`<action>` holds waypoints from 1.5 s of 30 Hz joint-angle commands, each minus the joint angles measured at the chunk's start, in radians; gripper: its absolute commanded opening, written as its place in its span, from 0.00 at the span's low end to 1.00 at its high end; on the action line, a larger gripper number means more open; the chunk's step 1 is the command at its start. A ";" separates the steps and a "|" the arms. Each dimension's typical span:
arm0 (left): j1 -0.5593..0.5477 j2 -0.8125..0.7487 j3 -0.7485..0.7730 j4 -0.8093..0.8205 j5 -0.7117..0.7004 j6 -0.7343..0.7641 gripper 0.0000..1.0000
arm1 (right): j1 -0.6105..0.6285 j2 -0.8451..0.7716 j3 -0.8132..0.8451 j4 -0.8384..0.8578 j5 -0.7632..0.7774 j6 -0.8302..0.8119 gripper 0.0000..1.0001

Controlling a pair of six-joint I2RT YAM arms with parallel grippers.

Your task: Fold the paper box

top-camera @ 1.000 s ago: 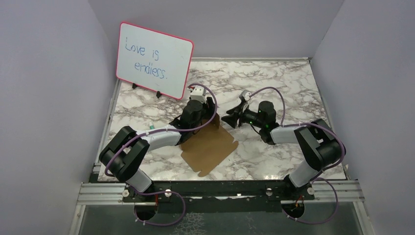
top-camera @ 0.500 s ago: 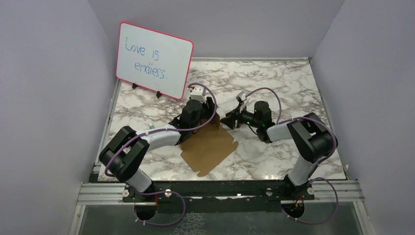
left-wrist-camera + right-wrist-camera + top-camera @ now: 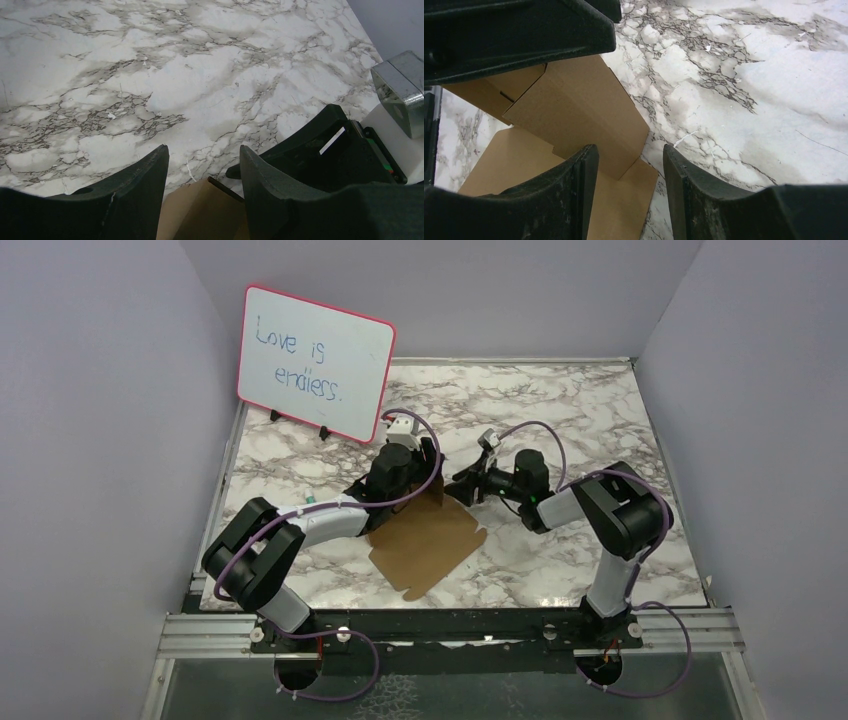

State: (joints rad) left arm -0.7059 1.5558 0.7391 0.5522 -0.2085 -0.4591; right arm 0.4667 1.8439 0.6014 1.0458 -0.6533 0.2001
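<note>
Just one paper box lies here, left hand holding its raised far flap and right hand released beside it.

Bright even overhead light, soft shadows, sharp focus

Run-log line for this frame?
task: fold unfinished | paper box: mostly flat, far flap raised | left tool: part shut, holding far flap | right tool: open, facing far flap

Whiteboard blocks far-left corner. Left claw and right claw crowd far edge of paper box. Far-right surface passable.
</note>
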 commanded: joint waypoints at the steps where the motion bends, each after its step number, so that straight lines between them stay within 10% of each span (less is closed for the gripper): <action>1: -0.001 0.009 -0.032 -0.060 0.053 -0.044 0.56 | 0.029 0.029 0.036 0.092 -0.036 0.034 0.56; 14: -0.001 -0.001 -0.036 -0.060 0.107 -0.070 0.56 | 0.108 0.049 0.040 0.153 0.141 0.002 0.57; 45: 0.090 -0.121 -0.067 -0.081 0.339 -0.127 0.64 | 0.149 0.120 0.089 0.143 0.252 -0.074 0.08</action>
State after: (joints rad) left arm -0.6357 1.5070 0.7151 0.5175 0.0444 -0.5465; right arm 0.6037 1.9491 0.6800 1.1839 -0.4763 0.1444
